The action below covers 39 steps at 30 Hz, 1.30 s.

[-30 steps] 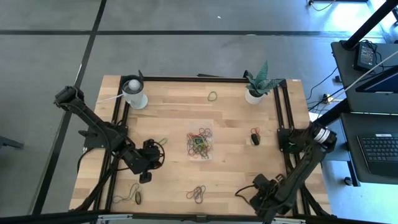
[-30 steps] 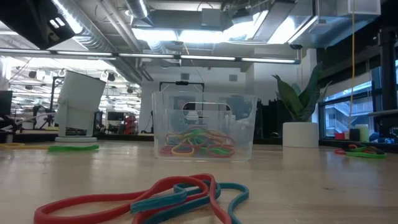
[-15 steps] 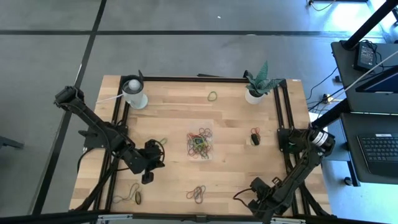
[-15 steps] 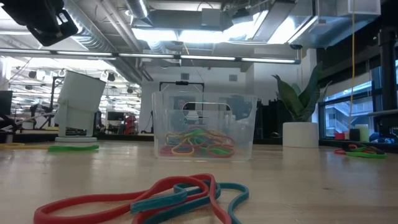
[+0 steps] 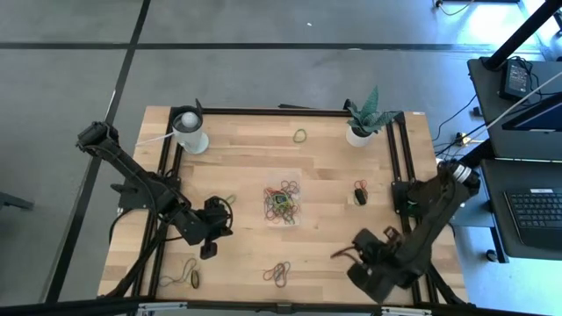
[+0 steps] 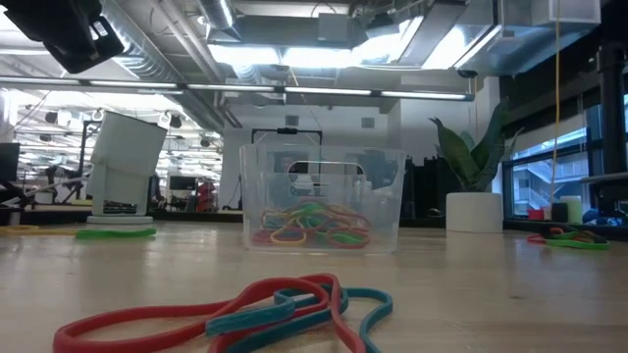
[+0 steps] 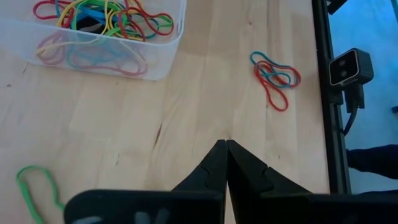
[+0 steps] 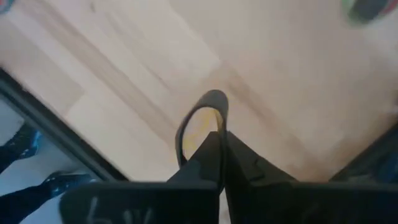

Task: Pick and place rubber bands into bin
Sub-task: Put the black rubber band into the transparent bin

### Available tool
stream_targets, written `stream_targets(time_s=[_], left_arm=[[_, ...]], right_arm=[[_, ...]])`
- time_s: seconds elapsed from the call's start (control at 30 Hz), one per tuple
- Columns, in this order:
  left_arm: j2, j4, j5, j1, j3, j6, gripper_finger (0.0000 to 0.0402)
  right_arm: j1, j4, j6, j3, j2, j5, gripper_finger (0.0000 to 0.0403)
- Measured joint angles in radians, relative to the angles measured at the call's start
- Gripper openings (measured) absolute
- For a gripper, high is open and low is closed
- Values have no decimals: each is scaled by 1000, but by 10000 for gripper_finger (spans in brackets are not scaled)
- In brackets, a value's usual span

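Rubber bands, thin coloured loops (image 5: 281, 200), partly fill the clear plastic bin (image 5: 295, 183) mid-surface; several lie outside, including a red-and-blue cluster (image 5: 277, 274). Right gripper (image 8: 219, 140) fingers pinch a dark band (image 8: 198, 121) near the front edge; left gripper (image 7: 226, 148), fingers together, holds nothing.

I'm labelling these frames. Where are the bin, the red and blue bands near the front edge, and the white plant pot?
bin (image 6: 324, 176): low view, clear front wall.
red and blue bands (image 6: 235, 309): low view, red loop's middle.
white plant pot (image 6: 474, 212): low view, pot's side.
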Motion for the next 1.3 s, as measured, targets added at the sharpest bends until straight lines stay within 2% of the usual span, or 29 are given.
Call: stream_targets(time_s=[0.1, 0.33, 0.47, 0.6, 0.73, 0.9, 1.3], left_arm=[[0, -4, 0, 0, 0, 0, 2], [0, -4, 0, 0, 0, 0, 2], [0, -4, 1, -1, 0, 0, 2], [0, -4, 6, -2, 0, 0, 2], [0, -4, 10, -2, 0, 10, 2], [0, -4, 10, -1, 0, 58, 2], [0, -4, 6, 0, 0, 61, 3]], right_arm=[[-78, -68, -127, 73, 2, 1, 4], [-259, -31, -435, 156, 2, 44, 4], [-335, -5, -523, 159, 2, 44, 3], [-356, 3, -549, 159, 2, 42, 4], [-333, 2, -526, 159, 2, -10, 4], [-248, -13, -433, 159, 2, -66, 4], [41, -62, -22, 155, 2, -118, 4]])
